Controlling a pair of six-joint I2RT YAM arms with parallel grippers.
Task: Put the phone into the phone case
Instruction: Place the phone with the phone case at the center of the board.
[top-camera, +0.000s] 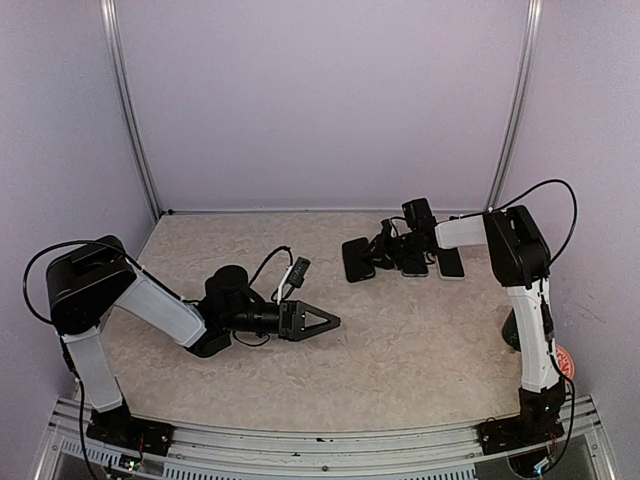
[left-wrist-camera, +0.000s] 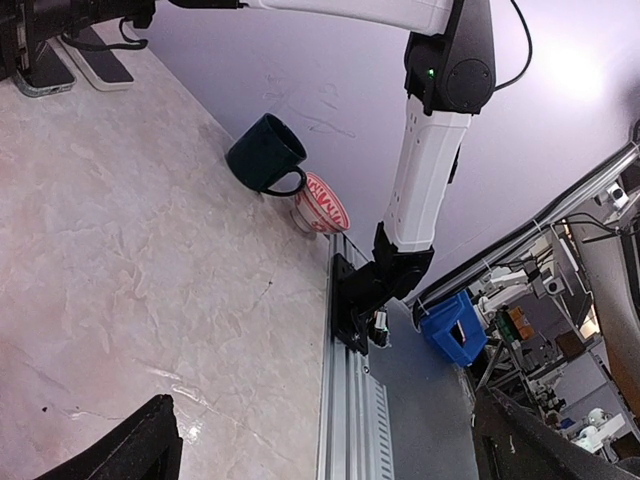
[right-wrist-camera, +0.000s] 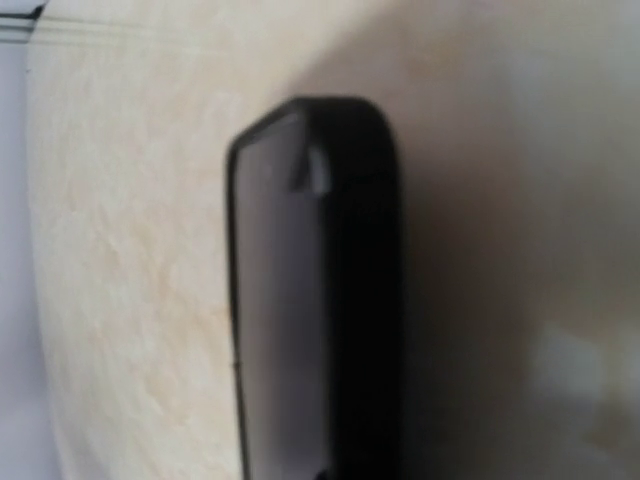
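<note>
Lilac walls close in a beige marbled tabletop. At the left my left arm is bent low, and its left pincer reaches toward the middle of the tabletop, jaws spread wide and holding nothing. Further right, toward the back wall, three flat slabs lie in a row. I see a black phone, a second phone and, at the right end, a pale-rimmed slab that I take for the phone case. The right pincer hangs low between the first two, and I cannot tell whether it is open or closed. Its wrist camera gives me only a dark phone edge on the tabletop, too blurred to say which phone it is. Near the right arm's base a dark mug stands upright just beside a red-printed cup.
</note>
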